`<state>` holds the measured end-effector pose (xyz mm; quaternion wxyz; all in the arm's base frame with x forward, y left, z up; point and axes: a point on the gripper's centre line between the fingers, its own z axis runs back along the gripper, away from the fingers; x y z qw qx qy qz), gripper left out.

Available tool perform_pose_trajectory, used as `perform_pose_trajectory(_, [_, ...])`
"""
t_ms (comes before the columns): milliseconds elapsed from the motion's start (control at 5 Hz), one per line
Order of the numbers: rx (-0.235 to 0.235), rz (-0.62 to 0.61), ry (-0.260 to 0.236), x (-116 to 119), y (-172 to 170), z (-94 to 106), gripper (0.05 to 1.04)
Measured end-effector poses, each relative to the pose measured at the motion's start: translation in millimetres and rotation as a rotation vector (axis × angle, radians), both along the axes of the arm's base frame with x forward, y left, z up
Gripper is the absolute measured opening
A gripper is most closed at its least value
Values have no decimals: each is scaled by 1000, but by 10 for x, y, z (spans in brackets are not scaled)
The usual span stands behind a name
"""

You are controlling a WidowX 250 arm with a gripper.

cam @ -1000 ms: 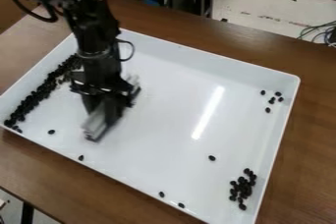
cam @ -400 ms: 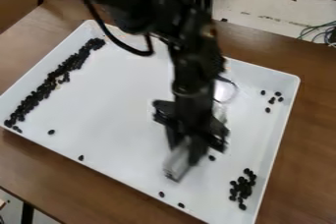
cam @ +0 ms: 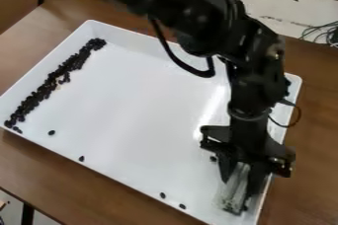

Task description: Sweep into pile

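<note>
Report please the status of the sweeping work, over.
End effector holding pale block, low in tray, lower right in view. Dark beans banded along left wall; stray beans near lower wall. Arm covering part of right side.

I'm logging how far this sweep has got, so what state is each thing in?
Gripper: closed on the pale block.
Pale block: gripped, tilted.
Long band of black pieces: bunched along the left wall.
Stray black pieces: scattered, unswept.
White tray: open side up, on the table.

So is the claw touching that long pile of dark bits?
Apart: the camera view shows a bare stretch of tray between the claw and the long pile.
</note>
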<state>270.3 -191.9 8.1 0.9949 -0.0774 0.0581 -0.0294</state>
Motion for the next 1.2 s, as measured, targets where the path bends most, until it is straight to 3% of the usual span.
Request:
perform_pose_trajectory(200, [-43,39,-5,33,-82,0,351])
perform_pose_trajectory(400, [-56,55,18,115,-60,-107,351])
perform_pose_trajectory(600, [13,61,-7,262,256,-173,351])
perform_pose_trajectory(800, [67,116,-41,231,585,-186,351])
perform_pose_trajectory(1000, [124,243,-31,204,1199,-184,351])
perform_pose_trajectory(1200, [138,308,-17,193,1596,-210,351])
